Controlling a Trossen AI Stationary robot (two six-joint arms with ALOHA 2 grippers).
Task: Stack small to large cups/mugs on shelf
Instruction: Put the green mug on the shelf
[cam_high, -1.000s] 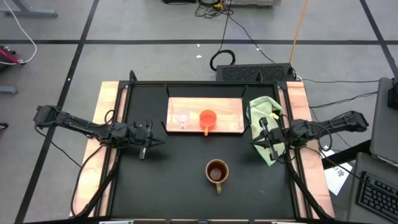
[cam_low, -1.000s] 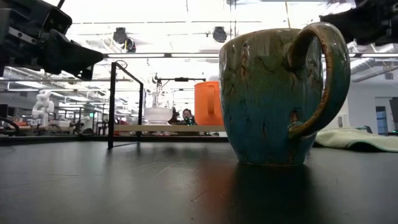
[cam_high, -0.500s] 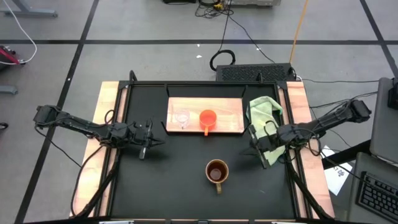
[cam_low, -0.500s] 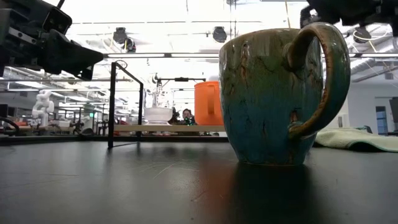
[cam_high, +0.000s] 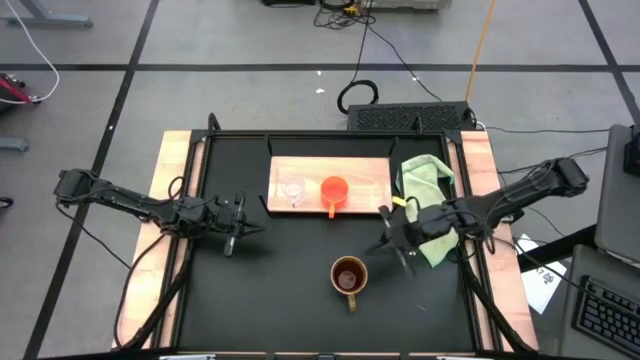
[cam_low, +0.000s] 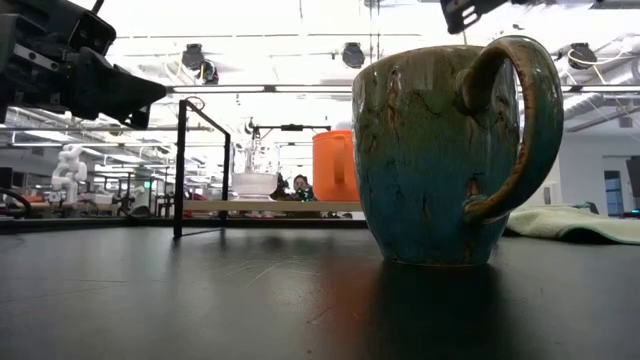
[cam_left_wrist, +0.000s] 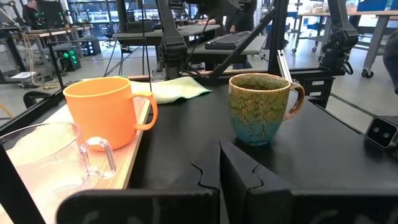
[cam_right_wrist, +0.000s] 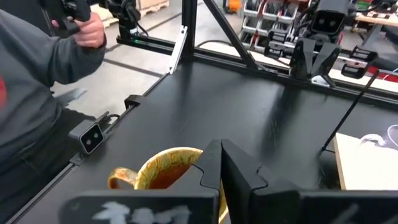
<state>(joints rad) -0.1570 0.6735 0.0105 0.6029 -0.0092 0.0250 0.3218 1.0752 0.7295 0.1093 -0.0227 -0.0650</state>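
Note:
The brown mug (cam_high: 348, 275) stands upright on the black table, handle toward the near edge; it fills the low view (cam_low: 440, 150). The orange mug (cam_high: 334, 190) and the clear glass cup (cam_high: 293, 190) stand side by side on the light wood shelf (cam_high: 370, 175) at the far middle. My right gripper (cam_high: 386, 243) is shut and empty, in the air just right of and beyond the brown mug (cam_right_wrist: 168, 171). My left gripper (cam_high: 245, 227) is shut and empty at the table's left, facing the mugs (cam_left_wrist: 221, 168).
A light green cloth (cam_high: 428, 172) lies at the shelf's right end, partly under my right arm. The black table has a raised dark frame (cam_high: 200, 150) around it. A person in a grey sleeve (cam_right_wrist: 37, 74) stands beyond the table's near edge.
My right gripper has moved off the green cloth toward the table's left and a little toward the near edge, ending close to the brown mug. The mugs, the cup and my left arm have kept still.

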